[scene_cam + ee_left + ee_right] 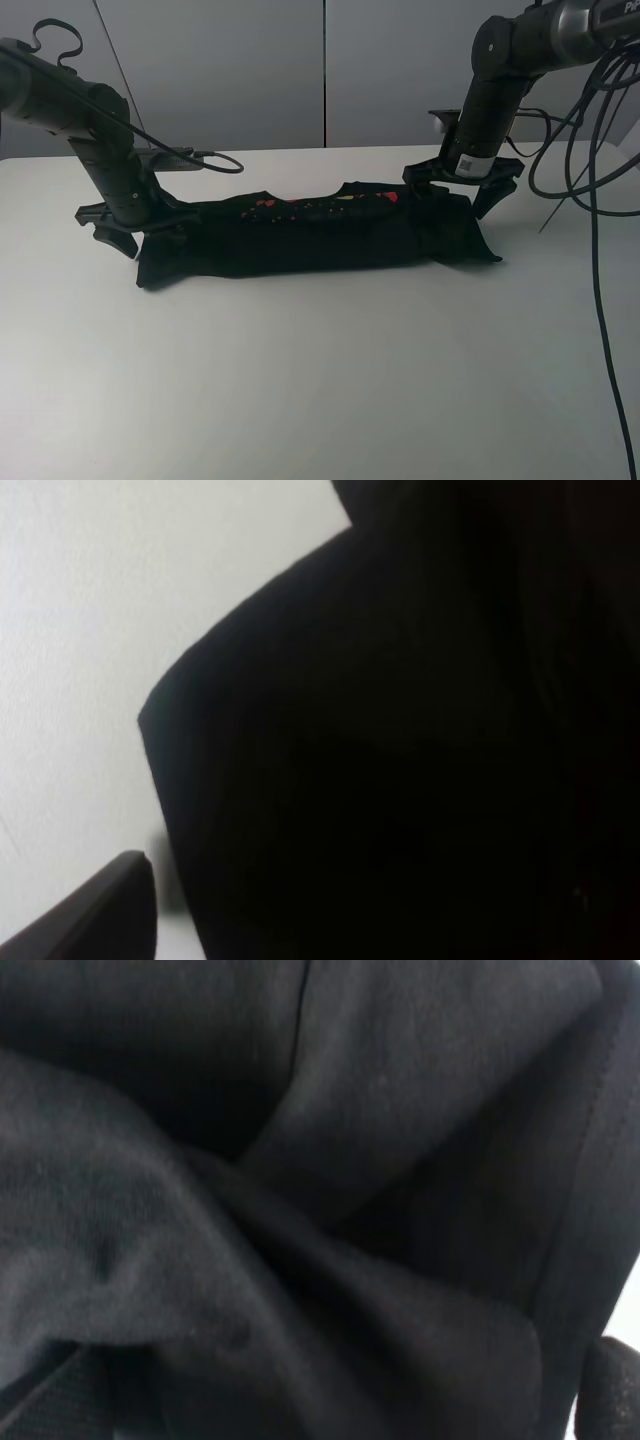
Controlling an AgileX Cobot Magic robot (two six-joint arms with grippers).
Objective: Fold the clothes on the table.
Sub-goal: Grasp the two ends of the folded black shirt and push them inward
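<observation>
From the high camera I see the black T-shirt [300,240] lying as a long folded band across the back half of the white worktop [320,380], its coloured print [300,207] showing along the far edge. The left end effector [135,225] sits at the shirt's left end, jaws spread wide with nothing gripped. The right end effector [458,190] is just over the right end, jaws equally apart.

My left wrist camera shows black cloth filling most of the frame, bare worktop beside it, and one dark finger [90,915] clear of the fabric.

My right wrist camera is almost all rumpled black folds, with one fingertip [610,1390] at the cloth's edge.
</observation>
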